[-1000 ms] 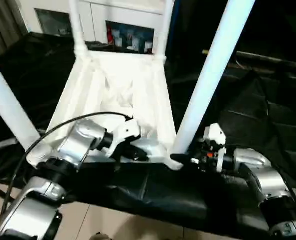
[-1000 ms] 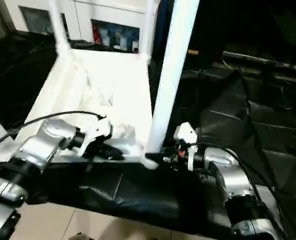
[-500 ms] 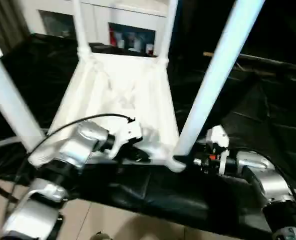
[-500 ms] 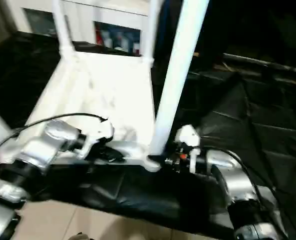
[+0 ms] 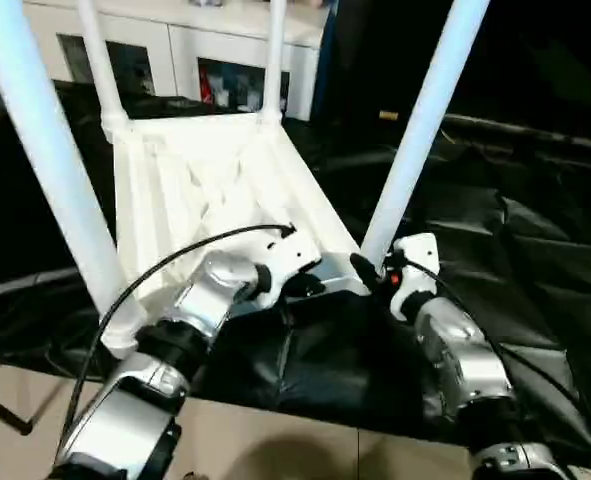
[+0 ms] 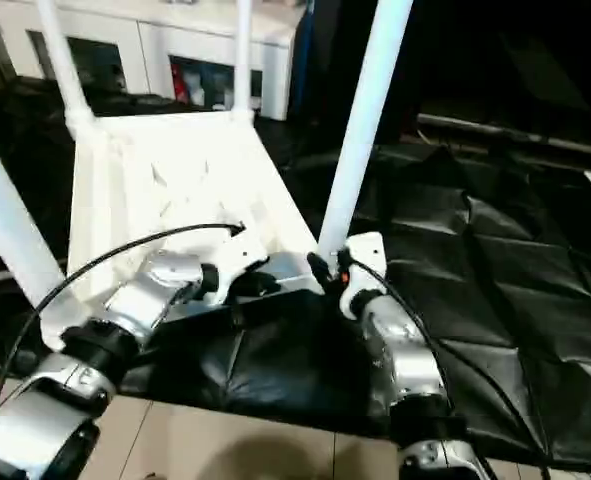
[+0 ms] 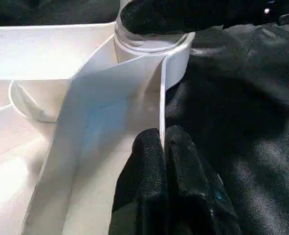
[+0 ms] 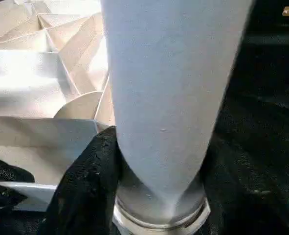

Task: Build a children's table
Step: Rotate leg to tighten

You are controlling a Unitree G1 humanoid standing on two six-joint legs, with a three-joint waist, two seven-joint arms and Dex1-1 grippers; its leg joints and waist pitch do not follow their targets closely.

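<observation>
The children's table lies upside down on the black-draped work table, its ribbed white top (image 5: 205, 180) facing up. All four white legs stand in the corner sockets: near right leg (image 5: 420, 120), near left leg (image 5: 55, 170), and two far legs (image 5: 95, 60) (image 5: 273, 60). My left gripper (image 5: 300, 285) is shut on the thin near rim (image 7: 161, 98) of the top, close to the near right socket (image 7: 176, 54). My right gripper (image 5: 370, 270) clasps the base of the near right leg (image 8: 168, 88) just above its socket, one finger (image 8: 90, 171) pressed to the tube.
The black cloth (image 5: 535, 230) spreads wrinkled to the right of the children's table. A white cabinet (image 5: 225, 70) with glass doors stands behind. The work table's front edge runs below my forearms, with tan floor (image 5: 275, 440) beyond. A black cable (image 5: 175, 260) arcs over my left arm.
The whole picture has swung, so the camera moved. Both grippers keep their holds on the rim and the leg; the right forearm now reaches in more from the near side.
</observation>
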